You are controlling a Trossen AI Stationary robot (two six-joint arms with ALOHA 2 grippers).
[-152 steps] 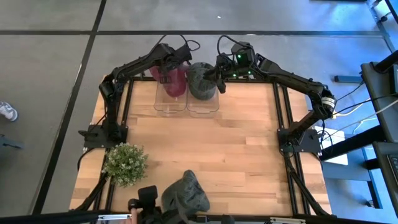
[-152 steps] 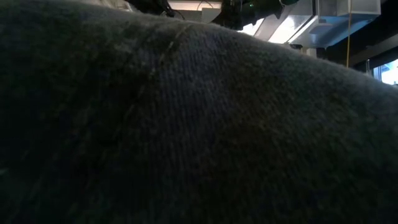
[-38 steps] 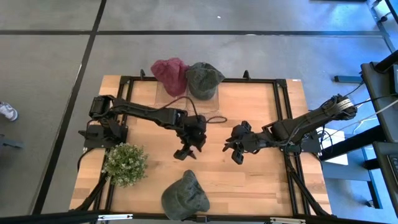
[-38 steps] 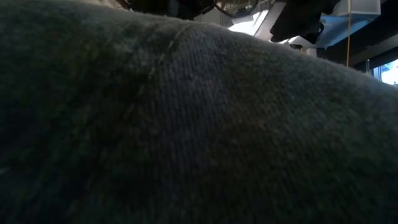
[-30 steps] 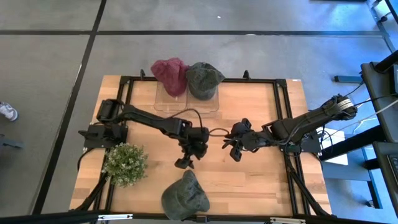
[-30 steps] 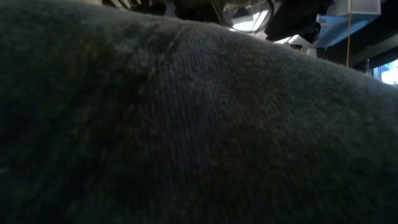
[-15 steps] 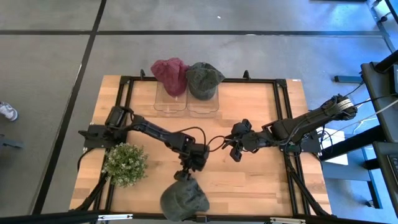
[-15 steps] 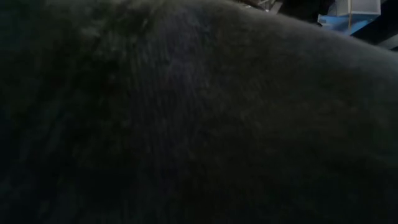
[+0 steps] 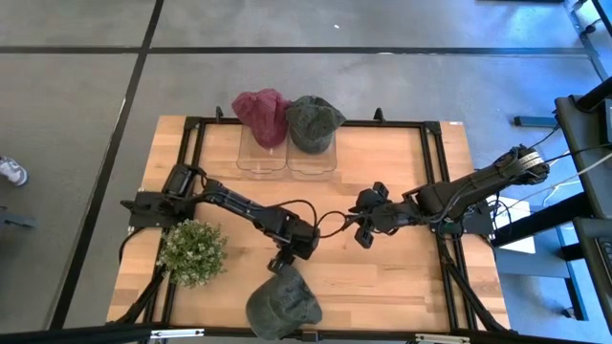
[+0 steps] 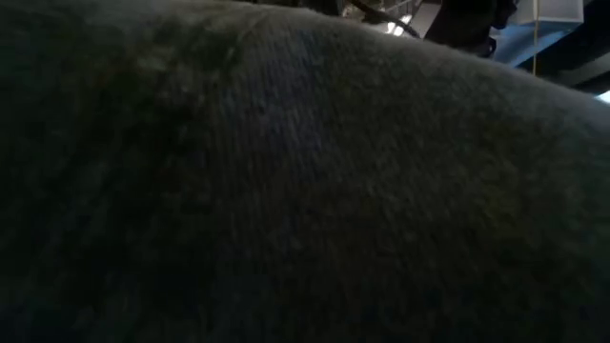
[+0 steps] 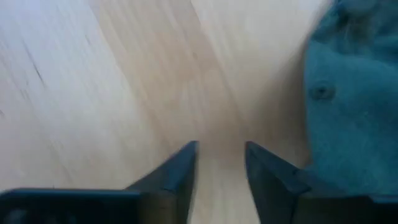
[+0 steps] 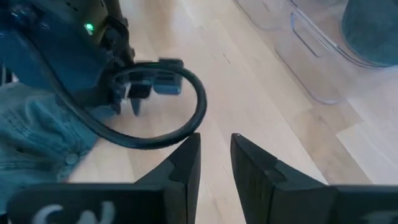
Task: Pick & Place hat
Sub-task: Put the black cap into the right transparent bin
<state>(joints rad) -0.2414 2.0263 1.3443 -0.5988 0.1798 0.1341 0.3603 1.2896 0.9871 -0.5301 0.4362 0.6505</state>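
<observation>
Green hat (image 9: 283, 305) lies at the table's (image 9: 382, 277) near edge, its fabric filling the low view. My left gripper (image 9: 283, 265), fingers slightly parted and holding nothing, sits low at the hat's far edge. My right gripper (image 9: 360, 232), likewise empty and a little open, waits mid-table. A potted plant (image 9: 192, 251) stands left; clear bins (image 9: 287, 158) carry a red hat (image 9: 261, 115) and another green hat (image 9: 312, 121).

1. The left arm stretches from its base at the table's left edge toward the near middle, its wrist bent down.
2. The left gripper (image 9: 280, 264) points at the tabletop, fingers (image 11: 180, 163) a narrow gap apart, nothing between them.
3. The right arm reaches leftward, well above the table.
4. The right gripper (image 9: 362, 229) sits near centre, fingers (image 12: 186, 158) slightly parted, empty.
</observation>
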